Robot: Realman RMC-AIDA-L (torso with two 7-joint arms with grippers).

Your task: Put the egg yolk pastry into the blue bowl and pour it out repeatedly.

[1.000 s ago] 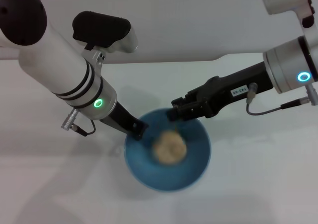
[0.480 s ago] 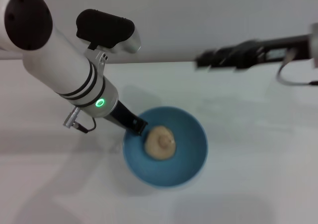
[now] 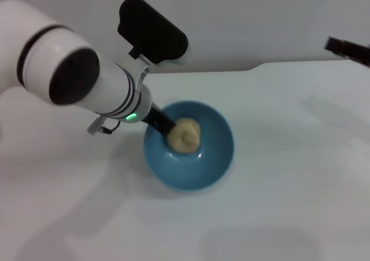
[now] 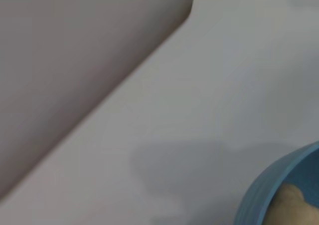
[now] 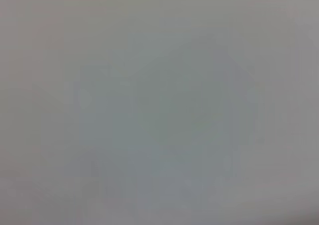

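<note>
The blue bowl (image 3: 196,168) is held up over the white table in the middle of the head view. The egg yolk pastry (image 3: 184,135) lies inside it, against the wall on the left gripper's side. My left gripper (image 3: 161,122) is shut on the bowl's left rim, and its dark fingers reach down to the pastry. The left wrist view shows part of the bowl's rim (image 4: 256,197) with the pastry (image 4: 294,210) inside. My right gripper (image 3: 347,48) is far off at the right edge, well apart from the bowl. The right wrist view shows only blank table.
The white table's far edge (image 3: 231,70) runs behind the bowl, with a step in it at the right. The edge also shows in the left wrist view (image 4: 124,80). Nothing stands on the table.
My right arm has drawn back from the bowl to the far right. My left arm has moved and turned with the bowl. The pastry has shifted toward the left gripper's side.
</note>
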